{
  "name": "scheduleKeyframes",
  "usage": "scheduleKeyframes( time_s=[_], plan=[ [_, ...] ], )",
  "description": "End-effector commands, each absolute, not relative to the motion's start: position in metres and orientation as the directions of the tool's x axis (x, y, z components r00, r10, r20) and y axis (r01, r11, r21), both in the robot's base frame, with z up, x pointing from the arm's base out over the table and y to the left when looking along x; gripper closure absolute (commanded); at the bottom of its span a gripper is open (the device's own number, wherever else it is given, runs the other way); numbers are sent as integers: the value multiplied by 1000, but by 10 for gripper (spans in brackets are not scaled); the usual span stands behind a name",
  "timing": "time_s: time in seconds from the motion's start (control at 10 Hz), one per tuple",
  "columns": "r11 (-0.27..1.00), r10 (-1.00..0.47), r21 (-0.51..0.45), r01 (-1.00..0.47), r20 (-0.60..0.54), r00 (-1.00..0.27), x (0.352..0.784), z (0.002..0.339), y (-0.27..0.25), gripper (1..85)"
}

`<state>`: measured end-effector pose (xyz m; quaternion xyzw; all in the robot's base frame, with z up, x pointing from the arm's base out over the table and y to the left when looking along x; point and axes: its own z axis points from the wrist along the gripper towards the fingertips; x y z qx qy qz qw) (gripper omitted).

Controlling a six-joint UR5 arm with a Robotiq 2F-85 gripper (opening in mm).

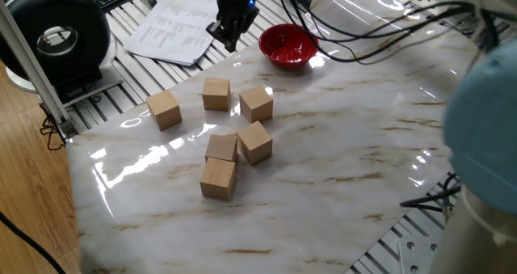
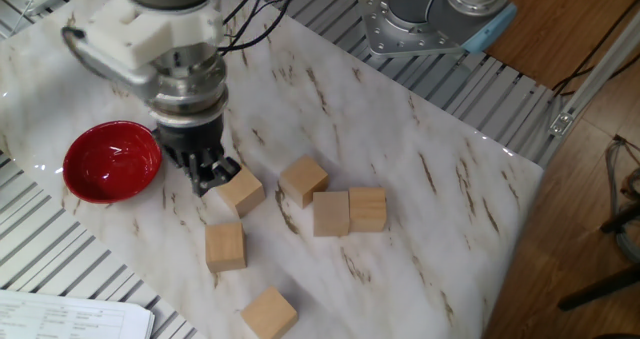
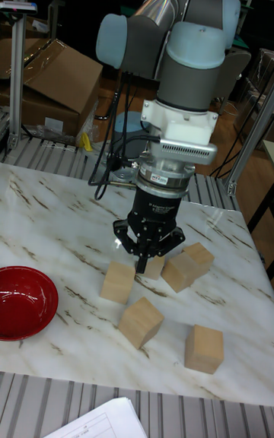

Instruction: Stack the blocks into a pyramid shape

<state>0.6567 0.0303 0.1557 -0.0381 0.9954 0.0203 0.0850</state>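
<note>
Overhead, claw pinched narrow, holding nothing, hanging above blocks, beside red bowl.

Six wooden blocks, one red bowl, one tool.

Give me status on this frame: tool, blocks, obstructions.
Tool shut, empty, above the table. Six light-tan wooden cubes flat on the marble, none stacked. Shiny red bowl sits beside the tool, apart from the cubes.

Arm upright, claw pointing down, fingers seemingly closed, empty
</note>
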Motion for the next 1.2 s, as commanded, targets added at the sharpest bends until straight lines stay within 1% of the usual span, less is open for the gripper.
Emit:
scheduleKeyframes(
  time_s=[0.0, 0.1, 0.2, 0.3, 0.4, 0.5, 0.6, 0.8, 1.0, 1.1],
  plan=[
    [995, -76, 50, -85, -165, -983, 668, 149, 32, 843],
    [994, -89, 43, -97, -164, -982, 666, 147, 30, 843],
    [994, -88, 46, -95, -121, -989, 652, 143, 28, 843],
    [995, -58, 82, -62, -53, -997, 627, 140, 32, 843],
    [994, -44, 104, -45, -18, -999, 605, 136, 34, 843],
    [994, -50, 100, -43, 65, -997, 576, 135, 30, 843],
    [994, -43, 102, -32, 106, -993, 567, 136, 32, 843],
    [997, -59, 60, -53, 106, -993, 571, 132, 23, 843],
    [996, -82, 22, -81, 65, -994, 589, 124, 17, 843],
    [997, -76, 20, -75, 64, -995, 592, 122, 19, 843]
  ],
)
